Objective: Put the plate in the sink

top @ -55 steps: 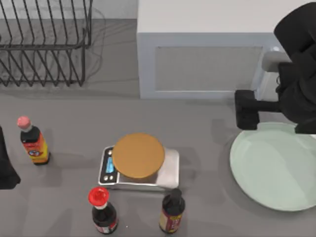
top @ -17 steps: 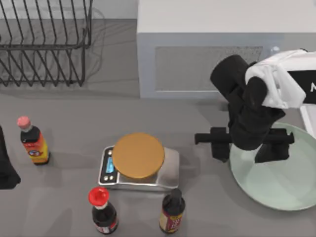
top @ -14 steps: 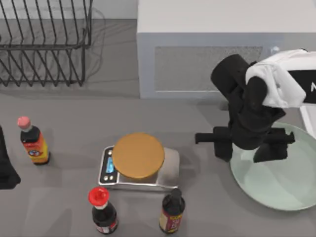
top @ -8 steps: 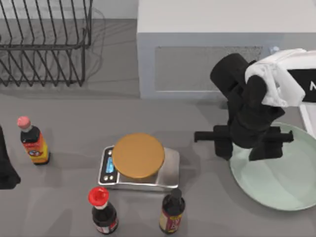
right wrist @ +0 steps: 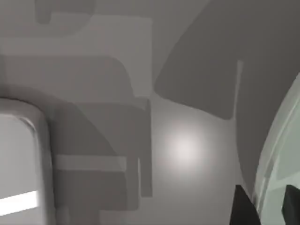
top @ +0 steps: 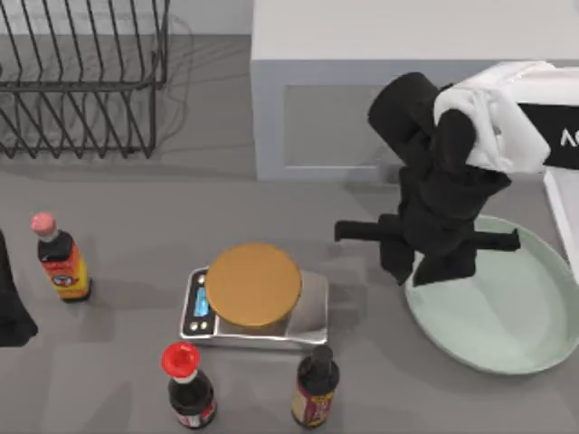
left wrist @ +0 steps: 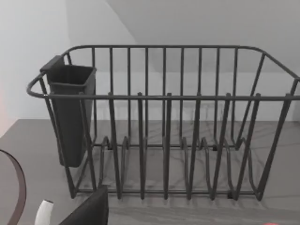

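Since you're working the right arm here, start from the top view: your right gripper [top: 425,262] is sitting right on the left rim of the plate [top: 507,316], which is lying at the right side of the counter [top: 136,235] in front of the microwave [top: 362,99]. The dark fingers are straddling that rim, one outside the plate and one over it. The sink [top: 559,217] is peeking in as a thin white rim at the far right, just past the plate's far edge. So that's the relation your next move is hanging on: the sink is lying on the opposite side of the plate from the gripper, and the plate will have to travel rightward, away from the scale [top: 258,303] and the bottles. Your left arm is parking at the far left edge, way too far off to help.

From the left wrist view, you're just looking at the dish rack [left wrist: 164,126], nothing task related.

From the right wrist view, the plate [right wrist: 281,154] rim is running between the two fingertips [right wrist: 243,206], and I'd say they're pinching it, though the contact itself is hard to make out. The grip looks shallow, so the plate could tip.
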